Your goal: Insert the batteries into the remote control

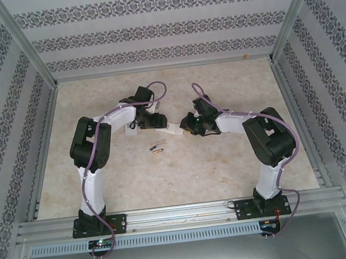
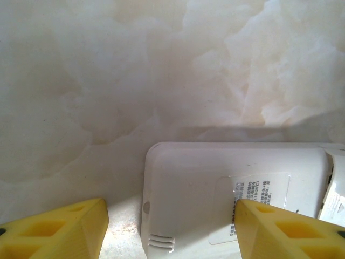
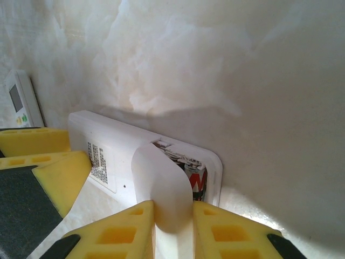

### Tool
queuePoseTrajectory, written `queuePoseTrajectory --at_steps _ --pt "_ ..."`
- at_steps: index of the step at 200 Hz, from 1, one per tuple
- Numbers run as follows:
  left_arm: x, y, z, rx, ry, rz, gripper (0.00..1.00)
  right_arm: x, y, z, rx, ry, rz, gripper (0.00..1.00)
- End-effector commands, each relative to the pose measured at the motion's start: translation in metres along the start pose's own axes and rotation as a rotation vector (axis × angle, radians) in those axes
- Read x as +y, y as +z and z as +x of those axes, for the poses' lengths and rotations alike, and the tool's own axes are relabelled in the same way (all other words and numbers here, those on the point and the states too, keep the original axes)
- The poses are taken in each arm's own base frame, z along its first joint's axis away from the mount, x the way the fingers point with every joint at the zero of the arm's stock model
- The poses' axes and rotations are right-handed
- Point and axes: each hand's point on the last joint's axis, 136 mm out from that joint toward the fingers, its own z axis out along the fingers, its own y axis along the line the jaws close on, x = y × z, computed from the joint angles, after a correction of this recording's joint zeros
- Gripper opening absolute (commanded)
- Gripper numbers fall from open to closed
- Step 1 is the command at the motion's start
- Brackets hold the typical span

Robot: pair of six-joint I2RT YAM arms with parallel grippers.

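Observation:
A white remote [image 1: 172, 129] lies back side up between the two arms, and its labelled back [image 2: 215, 172] lies under my left wrist. My left gripper [image 2: 171, 216] is open over the remote's end: one yellow finger [image 2: 280, 229] overlaps the label, the other stands off the remote's edge. My right gripper [image 3: 173, 208] is shut on the white battery cover [image 3: 161, 183], held just above the open compartment. A red, black and white cylinder [image 3: 197, 181] lies inside it. Slim dark and coppery batteries [image 1: 156, 147] lie on the table in front of the remote.
A second white remote with a small screen [image 3: 19, 100] lies beyond the left gripper's yellow fingers [image 3: 59, 172]. The marbled tabletop [image 1: 178, 178] is fenced by patterned walls and metal rails [image 1: 182, 212].

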Motion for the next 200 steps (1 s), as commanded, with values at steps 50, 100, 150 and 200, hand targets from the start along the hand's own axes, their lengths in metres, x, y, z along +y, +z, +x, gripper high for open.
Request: queuePoseTrajectory --at_steps 50,100,150,200 --pt "0.0 0.012 0.011 0.041 -0.008 0.02 0.65 -0.024 -0.002 -0.008 -0.044 0.049 0.037 0.28" --pt "-0.001 0.011 0.008 0.035 -0.01 0.025 0.65 -0.024 0.006 -0.001 -0.014 0.039 0.025 0.31" --pt "0.0 0.013 0.01 0.043 -0.013 0.023 0.65 -0.011 0.009 0.001 0.005 0.004 0.013 0.34" --pt "-0.002 0.015 0.012 0.045 -0.009 0.037 0.65 -0.023 0.019 0.011 0.017 -0.033 0.112 0.27"
